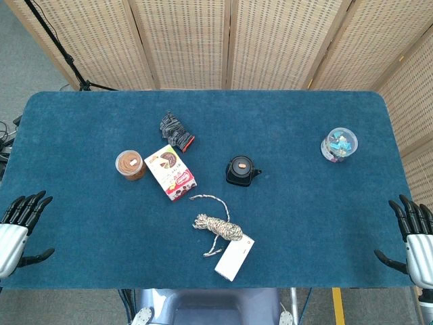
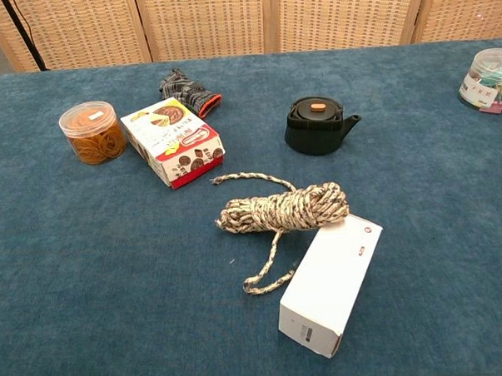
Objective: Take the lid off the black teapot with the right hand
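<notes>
The black teapot (image 1: 242, 171) stands near the middle of the blue table, spout pointing right. Its black lid (image 1: 241, 164) with an orange knob sits on top. The chest view shows the teapot (image 2: 317, 127) and the lid (image 2: 316, 109) from the side. My right hand (image 1: 414, 237) hovers at the table's right front edge, fingers spread and empty, far from the teapot. At the left front edge my left hand (image 1: 18, 227) is also open with nothing in it. Neither hand appears in the chest view.
A coiled rope (image 1: 218, 226) and a white box (image 1: 235, 258) lie in front of the teapot. A snack box (image 1: 170, 172), a jar of rubber bands (image 1: 130, 164) and a dark glove (image 1: 176, 131) sit to its left. A clear tub (image 1: 338, 143) stands at the far right.
</notes>
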Controlling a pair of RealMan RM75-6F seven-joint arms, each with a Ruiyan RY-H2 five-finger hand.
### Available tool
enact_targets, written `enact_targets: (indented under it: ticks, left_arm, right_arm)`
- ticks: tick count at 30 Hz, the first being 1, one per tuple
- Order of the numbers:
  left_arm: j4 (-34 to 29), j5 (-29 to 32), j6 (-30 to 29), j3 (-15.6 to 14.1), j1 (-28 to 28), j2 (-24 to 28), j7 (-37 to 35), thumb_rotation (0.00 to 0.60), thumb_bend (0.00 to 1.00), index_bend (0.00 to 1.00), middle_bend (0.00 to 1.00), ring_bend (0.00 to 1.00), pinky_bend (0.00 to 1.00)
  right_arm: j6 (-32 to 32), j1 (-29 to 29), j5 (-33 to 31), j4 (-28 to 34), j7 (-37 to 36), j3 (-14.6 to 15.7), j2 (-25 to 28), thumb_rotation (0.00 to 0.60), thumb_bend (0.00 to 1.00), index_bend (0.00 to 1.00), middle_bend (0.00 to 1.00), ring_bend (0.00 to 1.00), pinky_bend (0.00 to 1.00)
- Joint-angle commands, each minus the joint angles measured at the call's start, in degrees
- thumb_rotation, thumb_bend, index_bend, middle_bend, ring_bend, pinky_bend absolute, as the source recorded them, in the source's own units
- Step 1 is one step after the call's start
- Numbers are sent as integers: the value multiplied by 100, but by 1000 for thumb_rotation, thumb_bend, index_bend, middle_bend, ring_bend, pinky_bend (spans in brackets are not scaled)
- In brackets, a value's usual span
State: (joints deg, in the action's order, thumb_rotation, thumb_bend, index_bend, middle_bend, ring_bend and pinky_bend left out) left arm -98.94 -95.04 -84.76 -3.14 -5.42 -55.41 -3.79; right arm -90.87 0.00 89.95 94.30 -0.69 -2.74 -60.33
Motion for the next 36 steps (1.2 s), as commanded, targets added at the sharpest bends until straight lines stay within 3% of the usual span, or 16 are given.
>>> enact_targets:
  ticks: [1, 9, 13, 19, 24, 31, 36]
  left_arm:
    - [0, -3, 12, -5, -4, 4, 1, 600, 29, 0, 0, 0, 0]
    - [-26, 13, 13, 3, -4, 10, 5, 600, 29, 0, 0, 0, 0]
    - [-42, 37, 8, 21, -6, 1, 9, 600, 30, 0, 0, 0, 0]
    - [-51, 70, -61, 51, 22, -14, -25, 600, 29, 0, 0, 0, 0]
    - [-78, 110, -6, 72, -9, 0, -44, 600, 29, 0, 0, 0, 0]
    - [-92, 183, 89, 86, -48, 32, -115, 600, 29, 0, 0, 0, 0]
    - [-90, 216, 128, 98, -68, 54, -168, 600, 29, 0, 0, 0, 0]
  right_arm:
    - [14, 2, -3, 3, 6, 5, 0, 600, 0, 41, 0, 0, 0]
    - [168, 89, -43, 5, 4, -17, -26, 600, 0, 50, 0, 0, 0]
    - [535, 375, -143, 97, 251, -154, -10, 600, 0, 67, 0, 0, 0]
    - [1395, 1048, -514, 497, 651, -518, 103, 600, 19, 196, 0, 0, 0]
    - [2127, 1768, -1194, 658, 1564, -949, -172, 600, 144, 332, 0, 0, 0]
    - [2951, 2669, -2348, 760, 2327, -1394, -680, 600, 277, 344, 0, 0, 0]
    - [3455, 3430, -3581, 609, 2975, -1587, -1232, 600, 340, 360, 0, 0, 0]
